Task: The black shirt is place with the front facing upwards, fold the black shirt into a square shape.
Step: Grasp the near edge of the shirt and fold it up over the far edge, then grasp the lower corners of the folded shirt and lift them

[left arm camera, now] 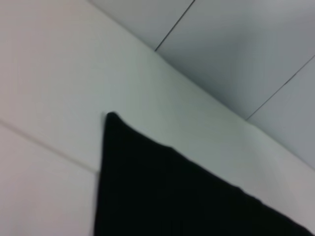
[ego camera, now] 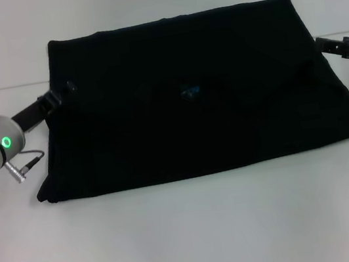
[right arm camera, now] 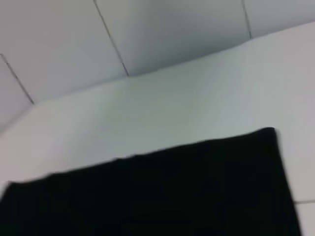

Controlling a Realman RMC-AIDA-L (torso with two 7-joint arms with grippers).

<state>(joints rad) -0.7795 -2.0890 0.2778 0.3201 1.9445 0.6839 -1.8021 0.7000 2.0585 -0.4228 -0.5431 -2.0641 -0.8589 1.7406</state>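
The black shirt (ego camera: 190, 102) lies flat on the white table as a wide, roughly rectangular shape with its sides folded in. A small blue label (ego camera: 189, 91) shows near its middle. My left gripper (ego camera: 61, 94) sits at the shirt's left edge, near the far corner, and its dark tip merges with the cloth. My right gripper (ego camera: 340, 45) is just off the shirt's right edge, near the far right corner. The left wrist view shows one pointed corner of the shirt (left arm camera: 172, 196). The right wrist view shows a straight edge and corner of the shirt (right arm camera: 172, 191).
The white table (ego camera: 191, 235) runs wide in front of the shirt. A pale panelled wall (right arm camera: 172, 34) rises behind the table. A thin cable (ego camera: 30, 160) hangs off my left wrist beside the shirt's left side.
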